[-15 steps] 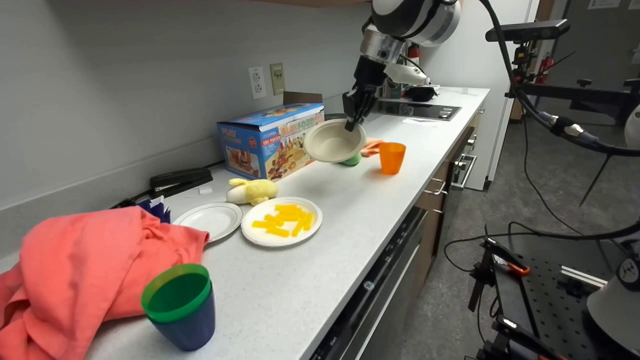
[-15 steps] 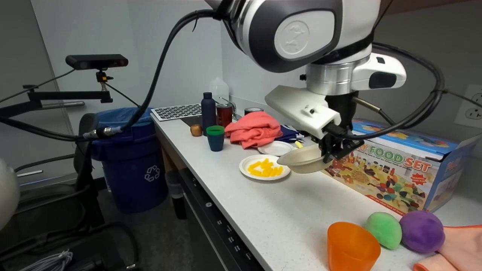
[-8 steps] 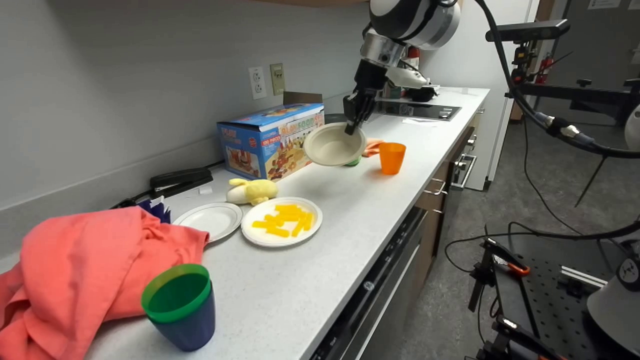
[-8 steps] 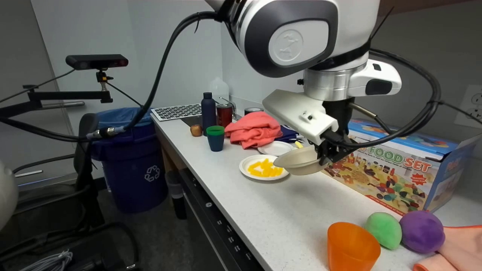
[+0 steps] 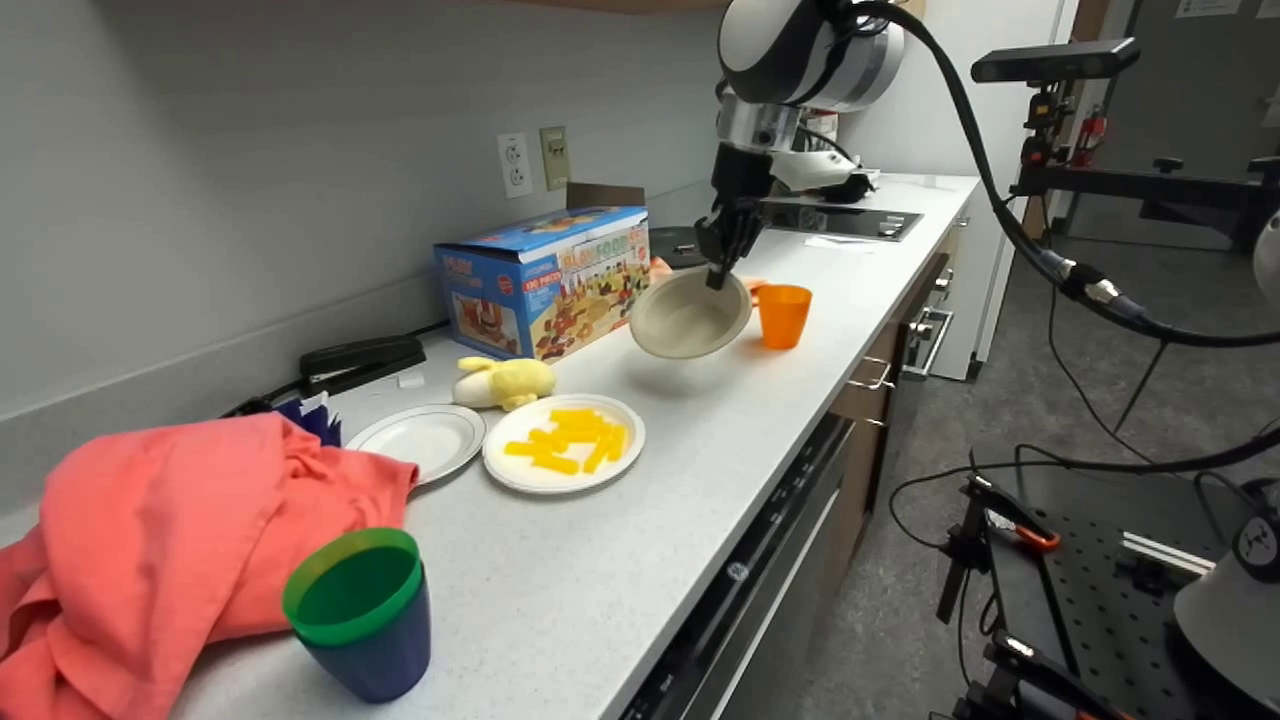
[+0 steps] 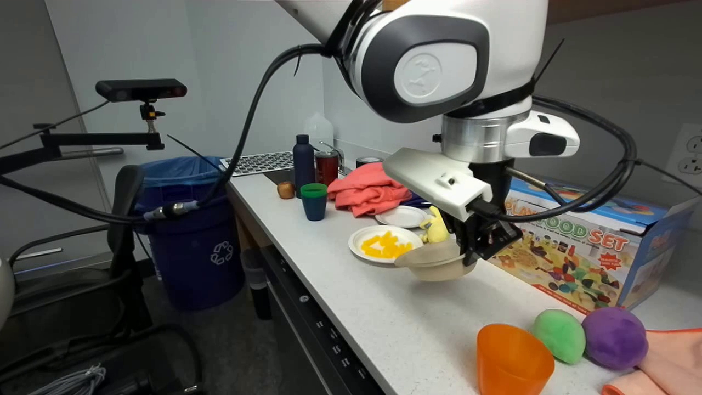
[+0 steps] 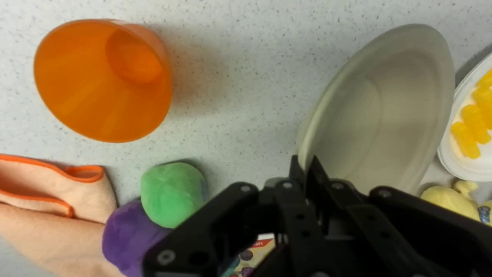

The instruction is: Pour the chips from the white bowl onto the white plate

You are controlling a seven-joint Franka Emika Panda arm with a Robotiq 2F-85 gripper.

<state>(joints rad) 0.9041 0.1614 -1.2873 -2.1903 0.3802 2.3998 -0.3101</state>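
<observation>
1. Pinches the white bowl (image 7: 384, 111) by the rim with the gripper (image 7: 305, 167), closed down to the thickness of that rim; holds it tilted above the countertop (image 5: 520, 580), between the white plate (image 5: 530, 475) and the orange cup (image 5: 783, 318);
2. Shows the chips (image 5: 580, 433) lying on the white plate, about midway between the front and back edges;
3. Has the orange cup nearer the front edge; has a second plate (image 5: 425, 440) just beside the white plate, toward the back edge.

— See a tapered orange plastic cup (image 7: 100, 81) at the wrist view's ten o'clock?
— Yes; at eight, find a folded peach cloth (image 7: 57, 234) beside a round purple plush ball (image 7: 130, 237).
</observation>
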